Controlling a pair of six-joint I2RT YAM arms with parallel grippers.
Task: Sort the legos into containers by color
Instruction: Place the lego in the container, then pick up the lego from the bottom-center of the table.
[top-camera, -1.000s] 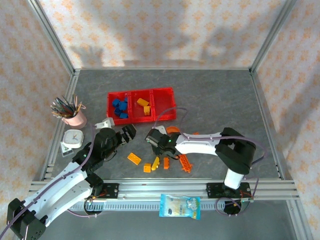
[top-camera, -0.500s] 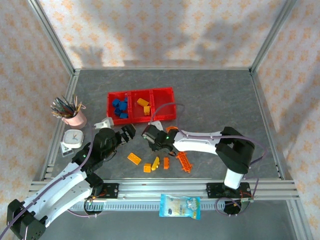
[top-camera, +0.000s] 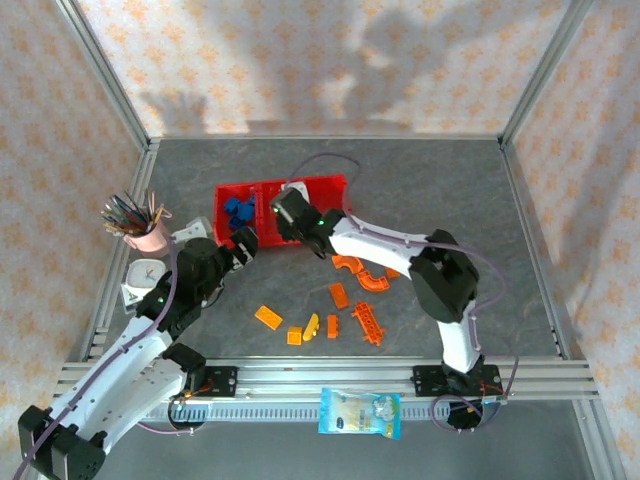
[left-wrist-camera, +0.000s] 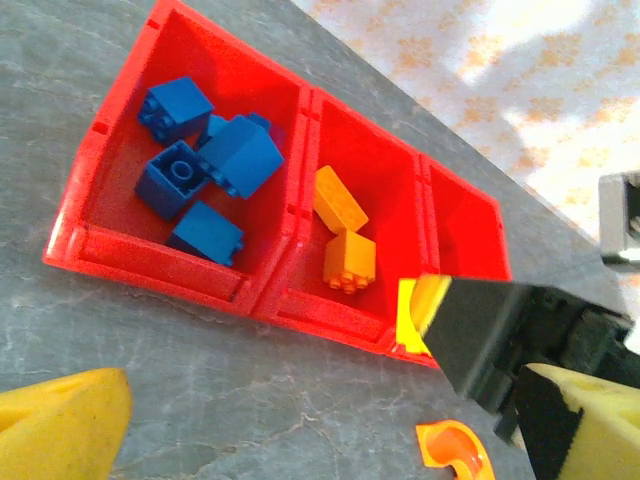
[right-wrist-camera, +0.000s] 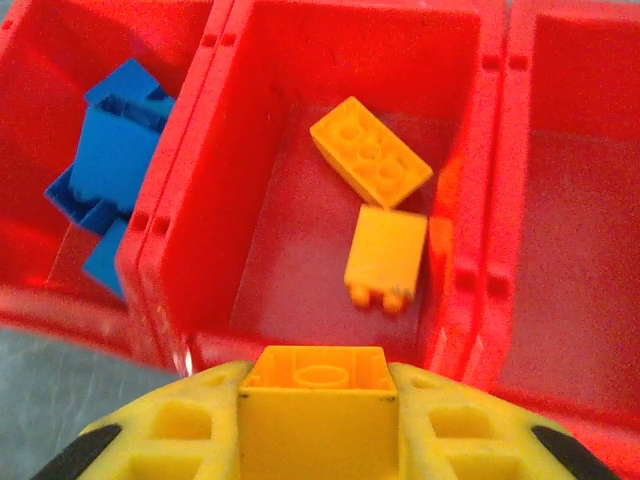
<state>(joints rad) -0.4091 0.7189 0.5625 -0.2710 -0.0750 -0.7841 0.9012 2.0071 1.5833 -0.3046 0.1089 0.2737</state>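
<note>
Several loose legos (top-camera: 311, 326), orange and yellow, lie by the tabletop's (top-camera: 450, 190) near edge. Just past them the left gripper (top-camera: 243, 243) hovers with jaws wide, short of the containers' (left-wrist-camera: 150, 265) near-left corner. The right arm (top-camera: 385, 248) stretches leftward with its elbow bent. The right gripper (right-wrist-camera: 320, 410) clamps a yellow brick (right-wrist-camera: 318, 390) above the middle bin's (right-wrist-camera: 300, 250) near wall. Blue bricks (left-wrist-camera: 200, 165) sit in the left bin (left-wrist-camera: 110, 150). Bare tabletop runs beyond to the far edge.
</note>
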